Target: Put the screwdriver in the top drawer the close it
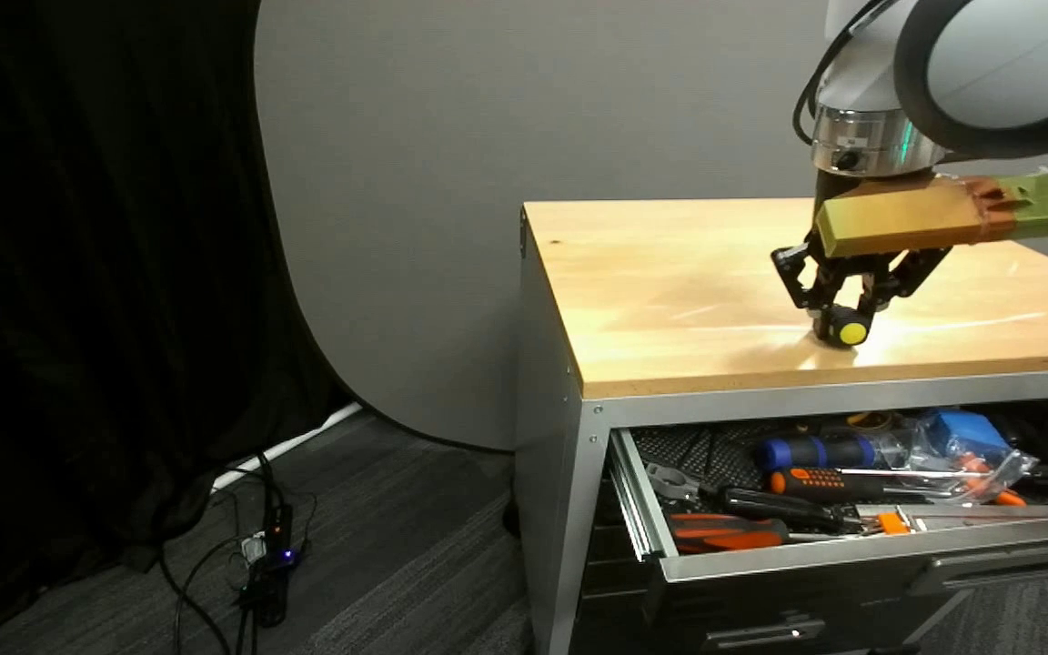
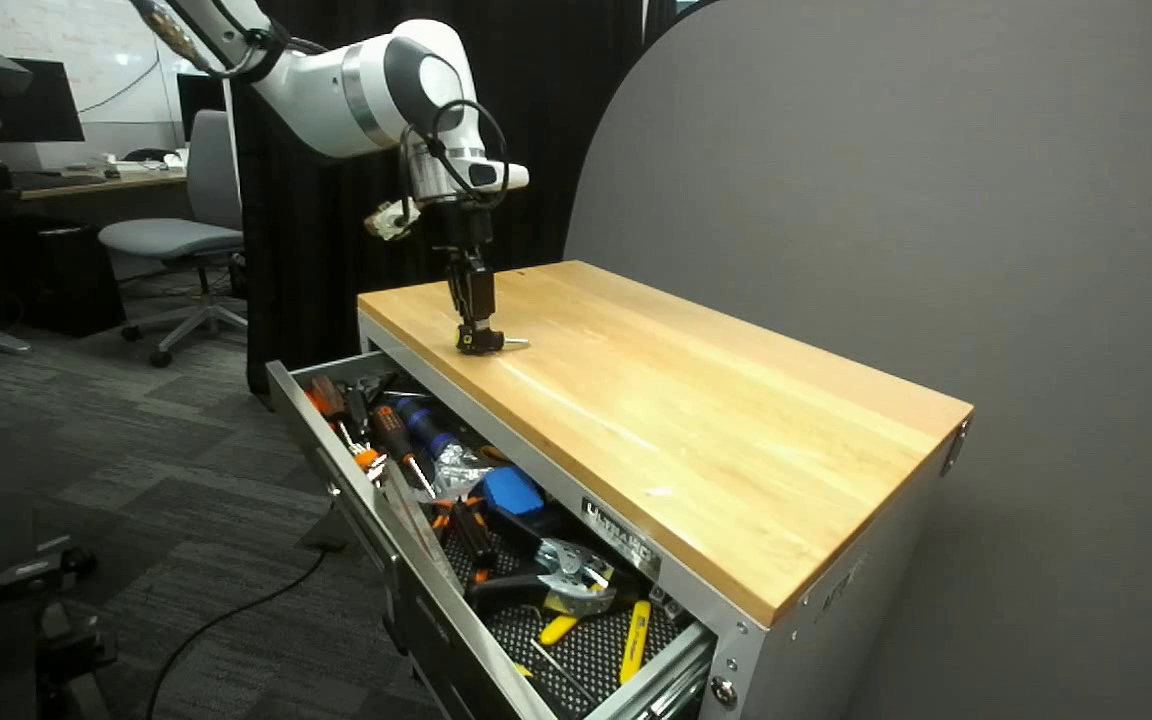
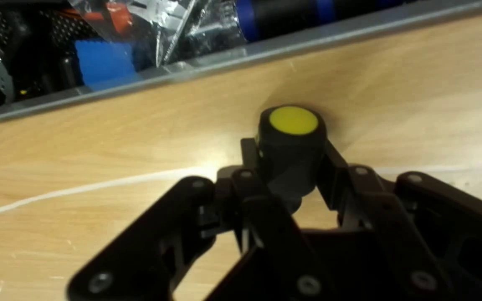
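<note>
The stubby screwdriver [image 1: 851, 331] lies on the wooden cabinet top near the front edge, its black handle with a yellow end facing the drawer side. In an exterior view its short shaft [image 2: 517, 342] points away from the drawer. My gripper [image 1: 842, 318] points down with a finger on each side of the handle. In the wrist view the gripper [image 3: 292, 165] presses both fingers against the handle [image 3: 293, 120]. The handle appears to touch or sit just above the wood. The top drawer [image 1: 851, 551] is pulled open, also in an exterior view [image 2: 471, 622].
The drawer holds mixed tools, including an orange-and-black screwdriver [image 1: 820, 484], a blue-banded black tool [image 1: 820, 451] and a blue object [image 2: 511, 490]. The wooden top [image 2: 676, 420] overhangs the drawer's back part. A lower drawer handle [image 1: 765, 634] shows below.
</note>
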`<state>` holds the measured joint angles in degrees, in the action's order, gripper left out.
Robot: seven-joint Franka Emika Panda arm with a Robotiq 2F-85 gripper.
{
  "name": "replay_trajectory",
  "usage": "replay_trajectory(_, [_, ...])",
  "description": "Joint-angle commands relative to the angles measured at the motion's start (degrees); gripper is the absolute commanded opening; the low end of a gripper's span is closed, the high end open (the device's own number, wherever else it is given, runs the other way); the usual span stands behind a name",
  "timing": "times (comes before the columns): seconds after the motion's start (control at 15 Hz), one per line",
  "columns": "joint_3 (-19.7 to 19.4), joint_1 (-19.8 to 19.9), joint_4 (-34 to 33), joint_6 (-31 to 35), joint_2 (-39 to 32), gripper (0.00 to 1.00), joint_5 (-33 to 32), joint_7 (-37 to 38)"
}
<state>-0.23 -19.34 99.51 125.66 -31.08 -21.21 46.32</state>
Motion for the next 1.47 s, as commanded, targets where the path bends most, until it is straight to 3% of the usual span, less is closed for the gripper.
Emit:
replay_trajectory(0.0, [0.5,-0.7,13.8,2.5,8.9,0.11,0.1,2.5])
replay_trajectory(0.27, [2.1,0.4,23.1,5.8,14.3,0.11,1.2,3.7])
replay_trajectory(0.47, [3.1,0.4,26.1,6.0,14.9,0.11,1.6,7.0])
replay_trajectory(1.13, [3.1,-0.4,25.6,10.0,10.1,0.11,2.3,17.1])
replay_trajectory(1.2, [2.9,-0.4,25.6,10.3,10.2,0.61,2.3,18.1])
replay_trajectory(1.27, [2.8,-0.4,25.8,10.4,10.3,0.62,2.2,18.9])
replay_trajectory(1.4, [2.6,-0.3,26.1,10.6,10.7,0.77,2.0,20.0])
